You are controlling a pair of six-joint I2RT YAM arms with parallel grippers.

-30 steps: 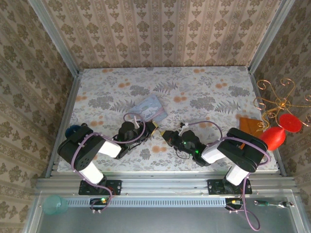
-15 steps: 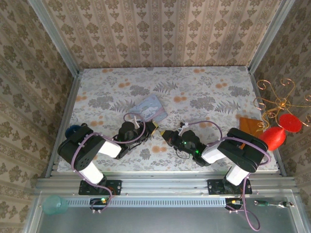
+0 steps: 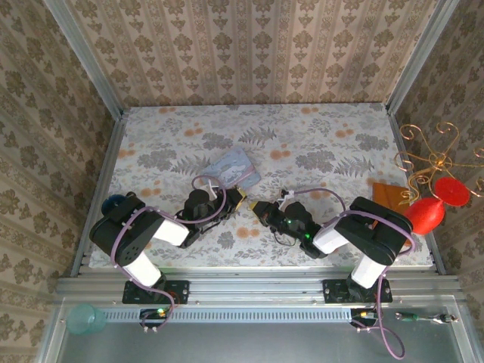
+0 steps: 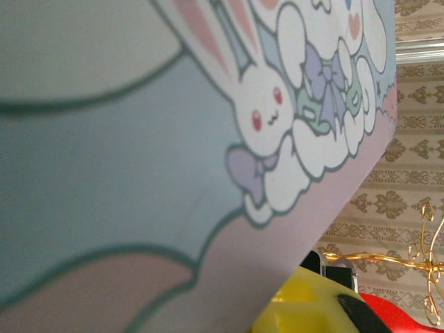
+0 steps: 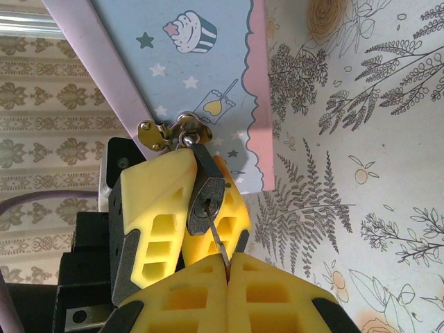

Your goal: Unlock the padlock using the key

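Right wrist view:

- padlock [image 5: 206, 196]: small, dark grey body with a silvery shackle. The shackle is at the 12 o'clock end and is hooked through a brass hasp [image 5: 165, 132] on the blue tin [image 5: 191, 62]. The body hangs upright with the keyhole face toward the camera, between the 2 yellow fingers of the left end effector [image 5: 202, 182].
- key [image 5: 217, 241]: thin, pale metal blade. Its tip sits at the keyhole and the shaft runs toward 5 o'clock. The other end is pinched between the right end effector [image 5: 227, 269] pads.
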